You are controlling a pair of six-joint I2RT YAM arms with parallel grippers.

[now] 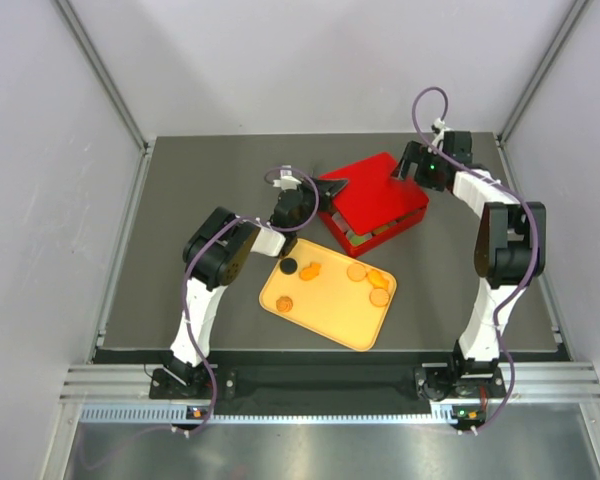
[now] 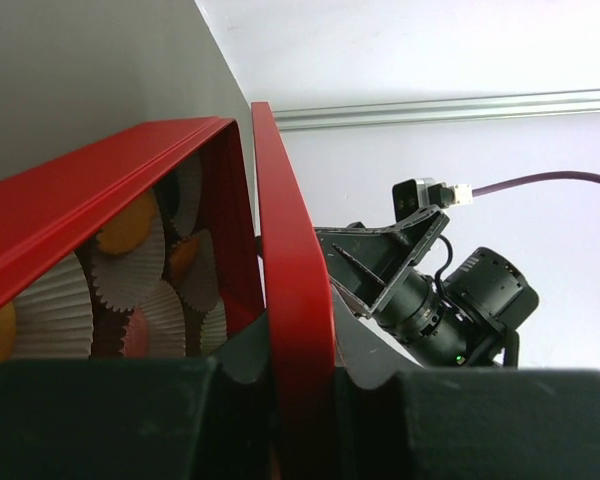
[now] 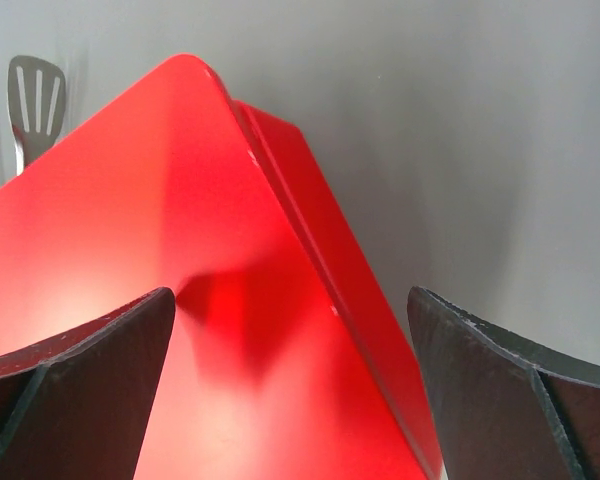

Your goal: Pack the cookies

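Several cookies lie on the orange tray [image 1: 342, 318]: a black one [image 1: 289, 266] and orange ones [image 1: 356, 271], some near the tray's far edge, one [image 1: 284, 303] at its left. Behind the tray stands the red box [image 1: 380, 232] with its red lid [image 1: 372, 188] tilted over it. My left gripper [image 1: 330, 190] [image 2: 300, 350] is shut on the lid's rim [image 2: 285, 250]. Inside the box, white paper cups [image 2: 130, 275] hold more cookies [image 2: 130, 222]. My right gripper [image 1: 405, 170] [image 3: 290, 320] hangs open just above the lid's far right corner [image 3: 210, 300], holding nothing.
The dark table mat [image 1: 180, 200] stretches left of the box and tray. Grey walls with metal rails [image 1: 100, 70] enclose the table on three sides. The right wrist camera and gripper body [image 2: 440, 300] show beyond the lid in the left wrist view.
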